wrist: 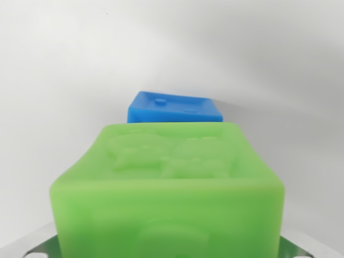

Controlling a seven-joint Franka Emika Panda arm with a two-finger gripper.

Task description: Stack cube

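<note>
The green cube [169,188] fills the bottom half of the wrist view, very big and very close to the camera. Its top has bumpy raised shapes on it, maybe little animals, though they are too soft to tell. Behind it, farther off, sits the blue cube [174,107], with small round bumps on its top. It rests on a plain white surface [64,70] that fades into a white background. Only the top part of the blue cube shows — the green one hides the rest. At the two bottom corners of the picture peek out shiny grey metal bits [37,248], which look like parts of the gripper on each side of the green cube. The fingertips themselves are hidden, so I cannot tell for sure if the gripper is squeezing the cube or just sitting around it. Since the green cube is so close and so neatly in the middle, my guess is that the gripper has hold of it. The stacking is not done yet — the green cube is not on top of the blue one, and the two look apart from each other. I cannot tell if the green cube is lifted up or resting on the surface. What is left, I think, is to bring the green cube over the blue cube, line up the sides, set it down gently and let go.
</note>
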